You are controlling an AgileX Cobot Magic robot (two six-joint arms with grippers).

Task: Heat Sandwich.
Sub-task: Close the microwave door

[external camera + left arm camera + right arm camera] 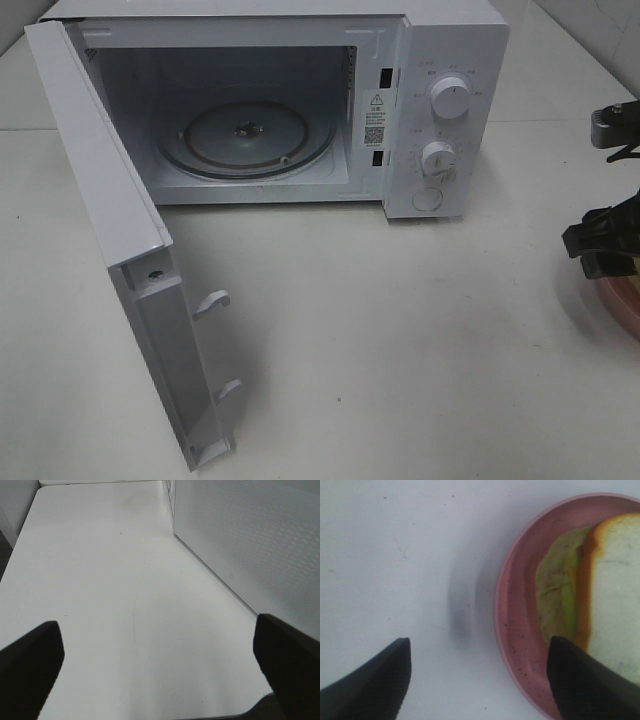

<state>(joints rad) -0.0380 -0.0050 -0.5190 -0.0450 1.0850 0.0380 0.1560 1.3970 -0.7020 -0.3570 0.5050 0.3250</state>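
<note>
The sandwich (615, 590), pale bread with a tan crust and green-yellow filling, lies on a pink plate (515, 610). It shows in the right wrist view and, as a sliver, at the far right edge of the exterior view. My right gripper (480, 645) hangs open above the plate's rim, one finger over the plate and the other over bare table, with nothing between them. In the exterior view the right gripper (605, 250) is at the far right edge over the plate (625, 305). My left gripper (156, 625) is open over bare table beside the microwave's open door and is out of the exterior view.
The white microwave (440, 110) stands at the back. Its door (120, 250) is swung wide open toward the front left. The glass turntable (245, 135) inside carries nothing. White tabletop (400, 340) stretches between the microwave and the plate.
</note>
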